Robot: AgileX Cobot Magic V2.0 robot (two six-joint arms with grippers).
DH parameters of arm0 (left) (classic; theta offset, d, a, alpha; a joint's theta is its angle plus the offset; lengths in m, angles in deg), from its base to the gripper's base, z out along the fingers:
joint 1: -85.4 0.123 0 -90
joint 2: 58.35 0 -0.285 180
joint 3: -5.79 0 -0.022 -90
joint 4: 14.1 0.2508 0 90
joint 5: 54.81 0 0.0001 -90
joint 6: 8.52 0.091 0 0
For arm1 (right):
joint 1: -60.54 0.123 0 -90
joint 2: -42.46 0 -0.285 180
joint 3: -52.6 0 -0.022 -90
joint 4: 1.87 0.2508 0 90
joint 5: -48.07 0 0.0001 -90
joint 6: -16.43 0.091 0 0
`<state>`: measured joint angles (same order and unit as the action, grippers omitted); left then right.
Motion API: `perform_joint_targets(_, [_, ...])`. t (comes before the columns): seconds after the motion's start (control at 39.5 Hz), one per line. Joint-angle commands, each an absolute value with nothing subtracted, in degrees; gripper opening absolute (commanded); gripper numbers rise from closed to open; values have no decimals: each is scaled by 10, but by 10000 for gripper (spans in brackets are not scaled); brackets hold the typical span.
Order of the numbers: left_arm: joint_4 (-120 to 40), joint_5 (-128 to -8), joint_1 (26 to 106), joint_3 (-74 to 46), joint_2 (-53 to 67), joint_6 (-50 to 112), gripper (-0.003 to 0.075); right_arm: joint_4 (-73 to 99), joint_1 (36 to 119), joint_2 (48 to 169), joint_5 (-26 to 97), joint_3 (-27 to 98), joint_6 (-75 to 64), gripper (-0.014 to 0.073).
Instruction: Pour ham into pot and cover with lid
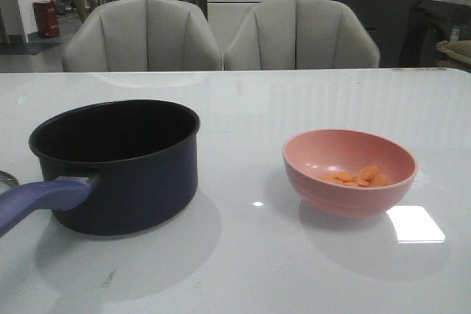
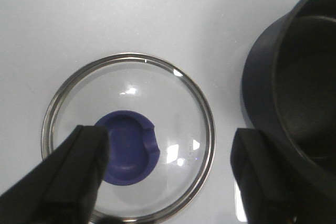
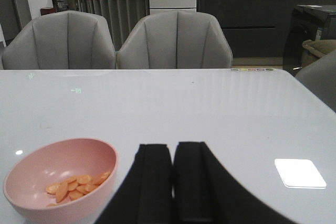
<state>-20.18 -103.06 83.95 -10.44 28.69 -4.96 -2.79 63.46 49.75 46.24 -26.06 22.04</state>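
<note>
Glass lid (image 2: 128, 135) partly hidden behind left gripper (image 2: 168, 174), jaws apart, beside matte pot (image 2: 294, 93); right gripper (image 3: 172, 182) jaws together

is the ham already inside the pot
No, the ham lies in the pink bowl, and the pot shows only its bare black inside.

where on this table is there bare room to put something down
Bare white tabletop lies between the dark navy saucepan and the pink round bowl, and behind both. Crowded spot: the round glass lid lies right beside the saucepan.
</note>
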Motion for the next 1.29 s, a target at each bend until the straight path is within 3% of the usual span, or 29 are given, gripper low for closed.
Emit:
perform_joint_targets(0.0, [-204, -985, 830, -124, 201, -49, 512, -35, 633, 486, 510, -267, 219, 151])
perform_joint_targets(0.53, [-234, -816, 819, -370, -231, -49, 512, -35, 633, 486, 510, -267, 219, 151])
perform_joint_targets(0.73, [-214, -752, 769, -451, -350, -49, 512, -35, 633, 486, 509, -267, 219, 151])
perform_joint_targets(1.14, [-208, -667, 700, -521, -428, -49, 512, -35, 633, 486, 517, -267, 219, 151])
perform_joint_targets(1.27, [-208, -667, 689, -522, -428, -49, 512, -39, 633, 486, 574, -267, 207, 151])
